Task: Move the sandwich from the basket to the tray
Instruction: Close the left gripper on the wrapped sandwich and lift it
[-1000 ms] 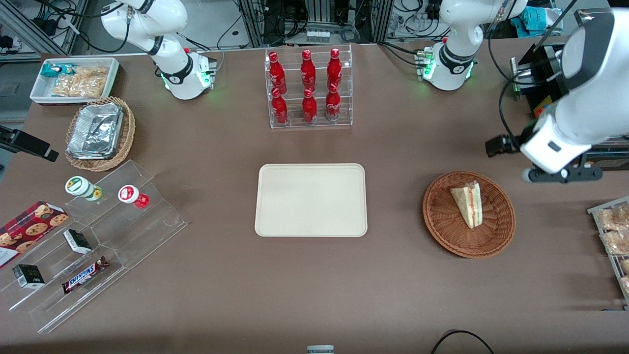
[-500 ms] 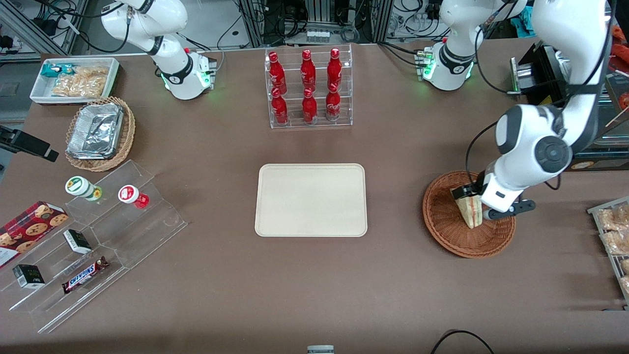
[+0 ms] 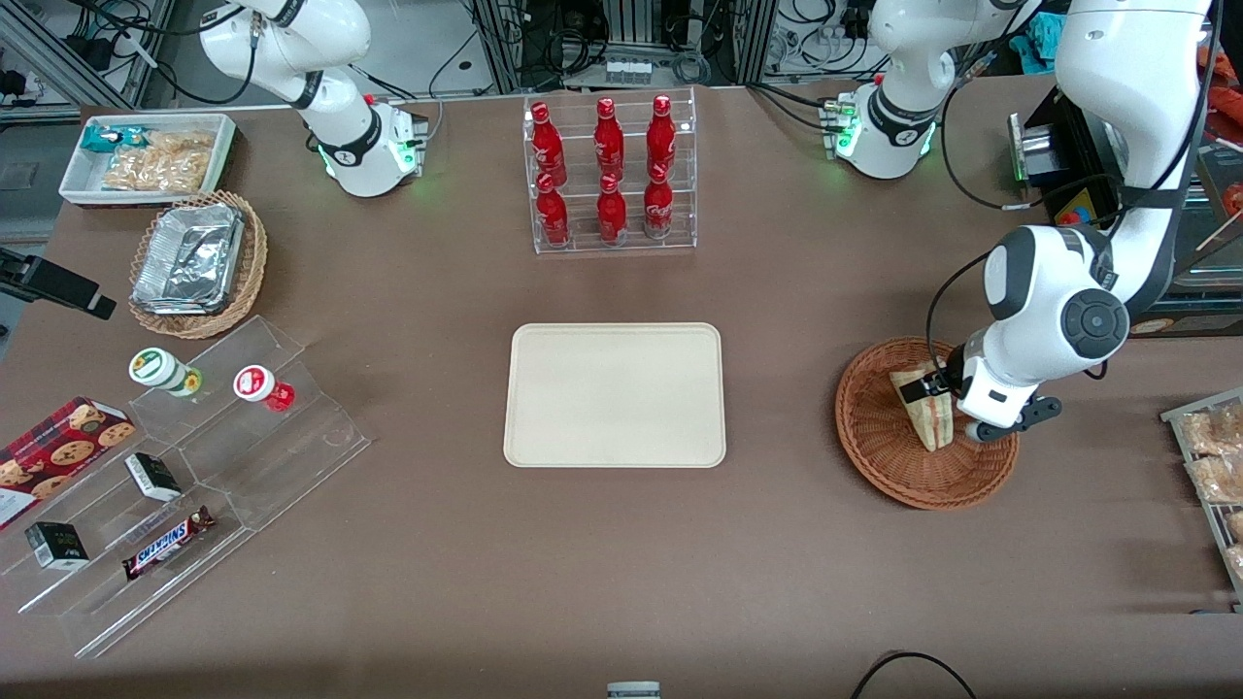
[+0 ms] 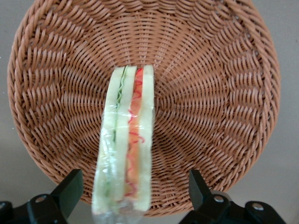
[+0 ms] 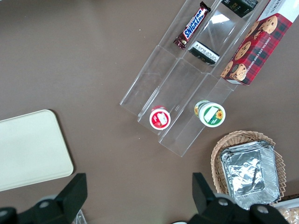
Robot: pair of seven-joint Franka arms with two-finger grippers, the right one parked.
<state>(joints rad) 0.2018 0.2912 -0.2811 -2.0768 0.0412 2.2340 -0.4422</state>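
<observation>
the gripper (image 4: pixel 131 196) of the left arm is held above the basket (image 3: pixel 879 451), which is set on the brown table (image 3: pixel 602 563) toward the working arm's end. in the left wrist view the two fingers (image 4: pixel 69 189) are seen spread wide, one on each side of the sandwich (image 4: pixel 126 144), with a gap left between each pad and the wrap, so nothing is gripped. the sandwich is stood on edge inside the basket, its pale bread slices and its green and red filling layers turned up toward the wrist camera. in the front view the sandwich (image 3: pixel 927 422) is partly covered by the wrist, and its narrower end is shown nearer to the front camera.

the tray (image 3: pixel 615 395) is laid flat in the middle of the table, well apart from the basket, and nothing is seen on it. a clear rack of red bottles (image 3: pixel 610 175) is stood farther from the front camera than the tray. toward the parked arm's end, a tan basket of foil containers (image 3: pixel 197 262) and a clear stepped stand (image 3: pixel 194 485) with snacks are found
</observation>
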